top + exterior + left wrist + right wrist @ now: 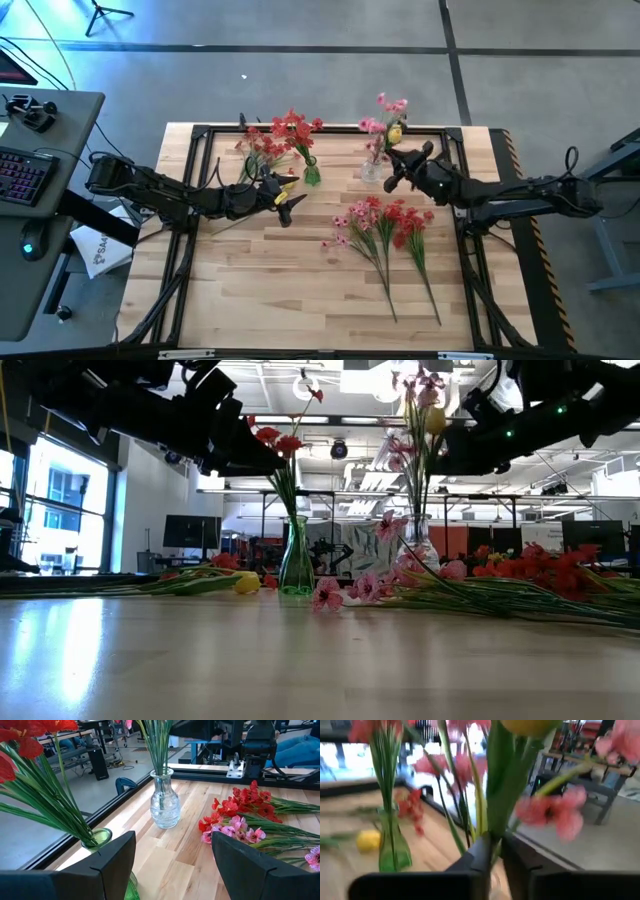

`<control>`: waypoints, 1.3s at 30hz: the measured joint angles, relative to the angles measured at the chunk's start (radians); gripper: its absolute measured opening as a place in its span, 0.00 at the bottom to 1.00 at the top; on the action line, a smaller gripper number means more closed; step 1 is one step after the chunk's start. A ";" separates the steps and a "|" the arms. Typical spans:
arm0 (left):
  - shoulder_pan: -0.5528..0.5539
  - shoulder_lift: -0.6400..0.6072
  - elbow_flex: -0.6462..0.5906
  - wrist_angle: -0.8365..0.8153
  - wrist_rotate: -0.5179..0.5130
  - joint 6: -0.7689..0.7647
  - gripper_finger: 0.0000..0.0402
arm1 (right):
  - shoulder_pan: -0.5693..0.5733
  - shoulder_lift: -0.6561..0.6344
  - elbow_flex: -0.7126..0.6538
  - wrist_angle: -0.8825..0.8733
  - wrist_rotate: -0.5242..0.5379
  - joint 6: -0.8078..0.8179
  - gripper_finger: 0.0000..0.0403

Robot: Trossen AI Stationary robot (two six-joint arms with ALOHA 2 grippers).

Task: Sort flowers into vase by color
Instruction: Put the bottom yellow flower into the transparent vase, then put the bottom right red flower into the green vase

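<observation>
Toward the upper middle of the overhead frame, two vases stand on the wooden desk (260, 300): a green glass vase (312, 174) with red flowers (290, 130) upright in it, and to its right a clear glass vase (371, 170) holding pink flowers (385, 115) and one yellow bloom (396, 131), their stems rising straight up. Below these, right of centre, loose red and pink sprays (385, 230) lie flat, blooms toward the top of the frame and stems running down toward the lower edge. More red sprays (258, 148) and a yellow flower (288, 188) lie left of the green vase. The right pincer (392, 172) sits at the clear vase, its fingers clenched on a green stem of that bunch, as its wrist view shows. The left pincer (290, 205) hovers just left of the green vase with its fingers spread wide, gripping nothing. Beyond the desk the level view shows an open workshop with monitors and ceiling lights; grey floor surrounds it from above.
</observation>
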 joint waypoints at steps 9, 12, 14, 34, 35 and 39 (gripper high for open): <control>-0.011 0.000 0.000 -0.001 0.000 0.001 0.62 | 0.023 -0.050 0.321 -0.897 0.024 0.266 0.56; -0.013 0.000 0.000 -0.001 0.000 0.001 0.62 | 0.049 -0.049 0.425 -1.164 0.024 0.386 0.62; -0.015 0.000 0.000 -0.001 0.000 0.001 0.62 | 0.074 -0.051 0.478 -1.298 0.026 0.443 0.64; -0.070 -0.072 0.135 -0.531 -0.026 -0.129 0.62 | 0.510 -0.080 0.247 -1.383 -0.456 1.070 0.64; -0.073 -0.072 0.159 -0.607 -0.026 -0.157 0.62 | 0.534 -0.072 0.212 -1.328 -0.503 1.101 0.64; -0.094 -0.072 0.208 -0.841 -0.030 -0.252 0.62 | 0.628 -0.006 0.118 -1.198 -0.601 1.289 0.64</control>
